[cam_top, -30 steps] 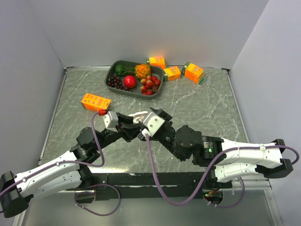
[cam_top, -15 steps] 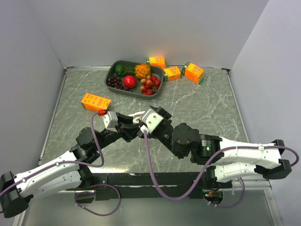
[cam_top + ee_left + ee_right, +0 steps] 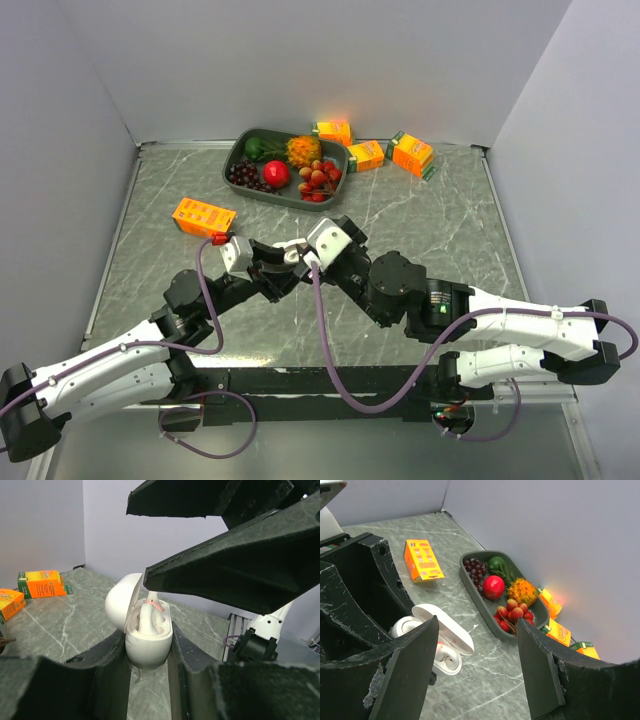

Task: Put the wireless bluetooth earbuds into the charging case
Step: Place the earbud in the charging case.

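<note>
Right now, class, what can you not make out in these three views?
Top view: the charging case, mostly hidden under the left end effector and right end effector.
Left wrist view: how many earbuds are seated; the case wall hides the slots.
Right wrist view: the case's near side, behind that end effector's finger.
Top view: carton print, too small.
</note>
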Controlling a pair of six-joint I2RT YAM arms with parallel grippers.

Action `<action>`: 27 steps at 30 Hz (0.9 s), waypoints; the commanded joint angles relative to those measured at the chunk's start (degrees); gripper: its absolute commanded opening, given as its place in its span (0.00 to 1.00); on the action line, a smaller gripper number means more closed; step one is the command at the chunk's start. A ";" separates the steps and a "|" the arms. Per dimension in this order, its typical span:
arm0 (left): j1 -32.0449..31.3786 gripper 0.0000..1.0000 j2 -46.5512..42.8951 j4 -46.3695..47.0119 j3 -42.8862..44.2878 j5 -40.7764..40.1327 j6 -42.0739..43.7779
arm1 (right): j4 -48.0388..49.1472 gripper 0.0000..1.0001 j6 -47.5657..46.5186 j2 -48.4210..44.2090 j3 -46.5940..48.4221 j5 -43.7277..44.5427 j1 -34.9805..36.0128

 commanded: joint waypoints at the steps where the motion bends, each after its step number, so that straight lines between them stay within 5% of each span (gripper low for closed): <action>1: 0.19 0.01 -0.13 1.60 1.64 1.18 -0.22 | 0.84 0.71 1.25 0.12 2.53 -1.23 -0.68; 27: 0.27 0.01 -2.86 0.72 2.52 -1.37 1.19 | -6.19 0.72 6.88 -0.14 0.95 -2.73 -0.60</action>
